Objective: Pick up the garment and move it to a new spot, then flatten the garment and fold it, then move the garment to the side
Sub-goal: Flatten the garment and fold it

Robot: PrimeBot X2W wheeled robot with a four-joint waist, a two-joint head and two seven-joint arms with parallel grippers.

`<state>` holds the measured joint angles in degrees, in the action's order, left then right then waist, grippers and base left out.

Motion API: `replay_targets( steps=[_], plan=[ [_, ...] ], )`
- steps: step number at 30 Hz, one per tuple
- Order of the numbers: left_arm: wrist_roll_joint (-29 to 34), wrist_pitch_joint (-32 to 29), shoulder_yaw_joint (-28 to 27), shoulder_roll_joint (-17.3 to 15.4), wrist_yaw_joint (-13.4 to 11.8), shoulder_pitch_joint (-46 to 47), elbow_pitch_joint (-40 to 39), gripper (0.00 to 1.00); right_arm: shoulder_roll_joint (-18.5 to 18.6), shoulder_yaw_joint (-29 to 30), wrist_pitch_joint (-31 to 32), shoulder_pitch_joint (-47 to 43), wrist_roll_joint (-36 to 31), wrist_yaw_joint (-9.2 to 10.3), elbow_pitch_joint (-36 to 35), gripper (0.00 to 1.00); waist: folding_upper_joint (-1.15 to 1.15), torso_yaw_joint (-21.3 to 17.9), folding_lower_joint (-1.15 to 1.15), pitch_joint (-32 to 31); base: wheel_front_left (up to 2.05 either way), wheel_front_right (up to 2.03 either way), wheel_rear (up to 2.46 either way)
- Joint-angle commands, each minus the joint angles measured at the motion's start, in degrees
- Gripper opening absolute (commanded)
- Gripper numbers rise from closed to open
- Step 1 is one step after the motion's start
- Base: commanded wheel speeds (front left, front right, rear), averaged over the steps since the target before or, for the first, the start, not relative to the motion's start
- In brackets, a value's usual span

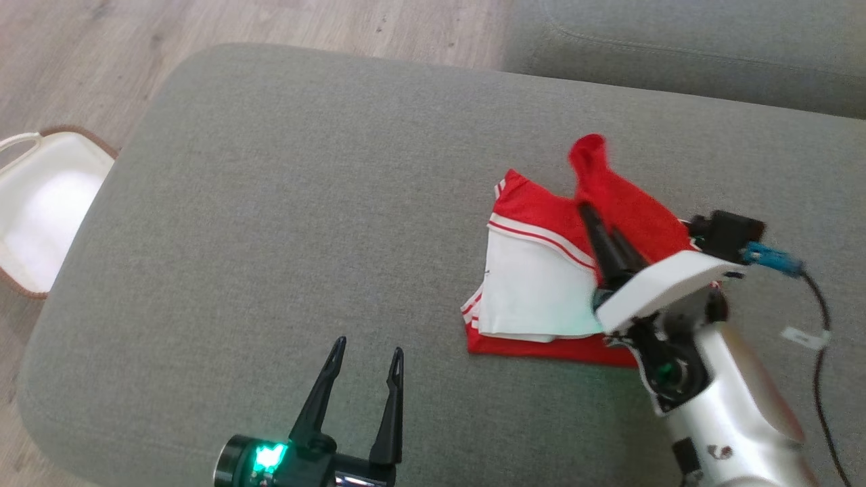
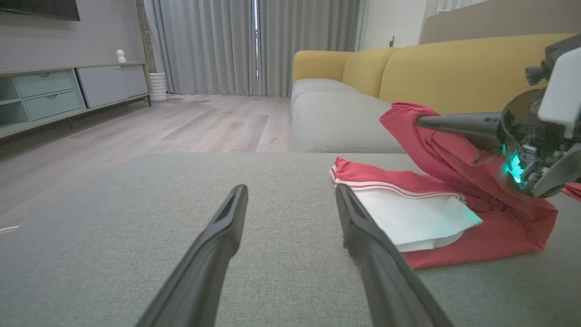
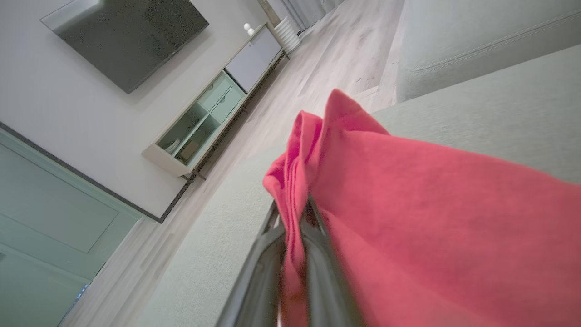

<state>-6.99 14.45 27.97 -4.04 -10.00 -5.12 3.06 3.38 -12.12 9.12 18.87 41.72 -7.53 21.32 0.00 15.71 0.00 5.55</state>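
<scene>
**Item 1, garment (image 1: 541, 284).** It is red, with a white panel and red-and-white striped trim. It lies on the right half of the grey seat cushion (image 1: 304, 169), partly folded. The white panel is uppermost, and a red layer shows along the near edge. 1 red portion at the far right is raised off the pile and rises to a peak above the rest.

**Item 2, right gripper (image 1: 590, 215).** It is clenched on the raised red portion. The right wrist view shows the red cloth pinched between the 2 dark fingers (image 3: 261, 272) and draping over 1 of them. The gripper reaches in over the white panel from the near right, held clear of the cushion.

**Item 3, left gripper (image 1: 368, 346).** It is released, with its 2 fingers spread wide and nothing between them. It sits low over bare cushion near the front edge, left of the garment and apart from it. Whether it touches the cushion cannot be determined.

**Surroundings.**
- A white-lined basket (image 1: 40, 203) with a brown rim stands on the wood floor (image 1: 81, 40) beside the cushion's left edge.
- A second grey cushion (image 1: 676, 40) adjoins at the far right.
- The left wrist view shows a yellow backrest (image 2: 454, 68), grey curtains (image 2: 209, 45) and a low cabinet (image 2: 68, 88).
- The right wrist view shows a dark wall-mounted screen (image 3: 127, 32).
</scene>
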Motion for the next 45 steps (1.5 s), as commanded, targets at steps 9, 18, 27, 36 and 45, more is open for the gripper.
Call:
replay_targets(
  steps=[9, 18, 27, 36, 45],
  plan=[
    [0.8, 0.5, -0.9, 1.1, 0.5, 2.2, -1.2, 1.0, -0.5, -13.7, -5.8, 7.8, 6.9, 0.04, 6.2, 0.0, 0.0, 1.4, 0.0, 1.0, 0.0, 0.0, 0.0],
    [0.7, 0.5, -1.7, 1.1, 0.4, 2.3, -0.7, 1.0, -0.5, -20.7, -10.9, 10.1, 11.0, 0.04, 9.0, 1.0, 0.0, -0.9, 0.0, 0.5, 0.0, 0.0, 0.0],
    [0.3, 0.5, -4.1, 1.1, -0.4, 1.1, -0.9, 1.0, 3.0, -15.8, -20.3, 7.4, -0.9, 0.04, 6.4, 1.0, 0.0, -7.0, 0.0, -2.8, 0.0, 0.0, 0.0],
    [-1.4, 0.5, -7.7, 1.2, -2.0, -1.1, -1.0, 1.0, 10.4, -9.7, -24.0, -3.8, -6.2, 0.04, -0.5, 1.0, 0.0, -11.8, 0.0, -6.4, 0.0, 0.0, 0.0],
    [-3.3, 0.5, -10.4, 1.2, -2.3, -3.6, -1.5, 1.0, 9.5, 1.0, -24.1, -19.1, -24.4, 0.04, -9.2, 1.0, 0.0, -13.0, 0.0, -9.2, 0.0, 0.0, 0.0]
  ],
)
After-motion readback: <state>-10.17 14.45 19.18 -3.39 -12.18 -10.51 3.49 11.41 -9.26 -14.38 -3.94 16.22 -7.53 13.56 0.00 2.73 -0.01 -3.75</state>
